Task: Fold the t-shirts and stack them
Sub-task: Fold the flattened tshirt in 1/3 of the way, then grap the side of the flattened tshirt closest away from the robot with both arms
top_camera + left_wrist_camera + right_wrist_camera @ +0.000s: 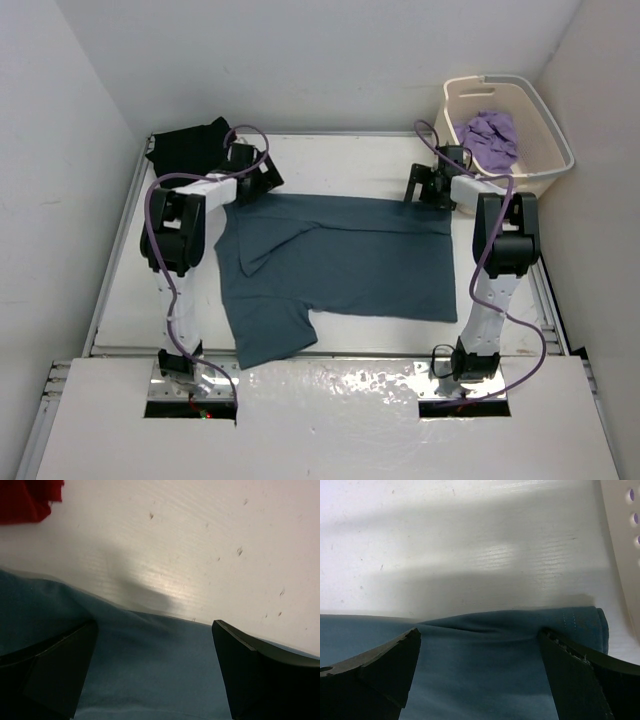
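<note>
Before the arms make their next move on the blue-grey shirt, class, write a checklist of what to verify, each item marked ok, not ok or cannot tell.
1. Left gripper open at the blue-grey shirt's far edge: ok.
2. Right gripper open at that edge: ok.
3. Shirt smooth: not ok, creased near its left side.
4. Jaws touching cloth: cannot tell.
5. Black shirt clear of it: ok.
6. Tub emptied: not ok, lavender shirt inside.

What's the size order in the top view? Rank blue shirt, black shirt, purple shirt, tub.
1. Blue shirt
2. Tub
3. Black shirt and purple shirt: too close to rank; the left arm hides part of the black one.
</note>
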`<state>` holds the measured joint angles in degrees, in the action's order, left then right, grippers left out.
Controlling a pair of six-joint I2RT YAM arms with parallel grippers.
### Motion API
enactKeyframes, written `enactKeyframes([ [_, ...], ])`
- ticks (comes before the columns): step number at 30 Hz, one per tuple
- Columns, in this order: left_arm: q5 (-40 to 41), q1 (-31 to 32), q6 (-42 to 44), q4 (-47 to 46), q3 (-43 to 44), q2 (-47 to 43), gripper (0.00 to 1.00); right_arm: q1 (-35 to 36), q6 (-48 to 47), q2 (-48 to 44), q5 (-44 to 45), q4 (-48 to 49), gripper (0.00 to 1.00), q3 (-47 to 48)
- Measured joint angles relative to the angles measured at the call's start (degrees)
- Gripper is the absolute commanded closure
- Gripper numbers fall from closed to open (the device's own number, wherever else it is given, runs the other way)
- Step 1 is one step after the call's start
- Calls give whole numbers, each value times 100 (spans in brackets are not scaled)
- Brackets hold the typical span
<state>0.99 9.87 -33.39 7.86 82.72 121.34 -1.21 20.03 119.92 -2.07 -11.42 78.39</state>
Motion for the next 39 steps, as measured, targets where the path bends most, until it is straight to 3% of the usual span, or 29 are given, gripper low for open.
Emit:
enactKeyframes([
  [7, -7, -28, 90, 286, 927, 553, 0, 0, 13, 4, -9, 22, 1, 28],
  [16, 28, -22, 404, 590, 595, 186, 0, 195, -684, -162, -223, -240, 1, 98],
  [21, 289, 31, 529, 1047, 17, -901, 0, 575, -826, -1121, -122, -361, 1, -151],
  [27, 531, 186, 280, 1296, -1482, -3305, 0, 614, -516, -3447, 173, 109, 1, -2026],
  [31, 516, 481, -42, 1902, -2562, -4614, 0, 581, -22, -4461, 769, -46, 1, -3189],
  [39, -378, 1174, -562, 3810, -3821, -5176, 0, 573, 485, -5495, 1421, -1073, 1, -4124],
])
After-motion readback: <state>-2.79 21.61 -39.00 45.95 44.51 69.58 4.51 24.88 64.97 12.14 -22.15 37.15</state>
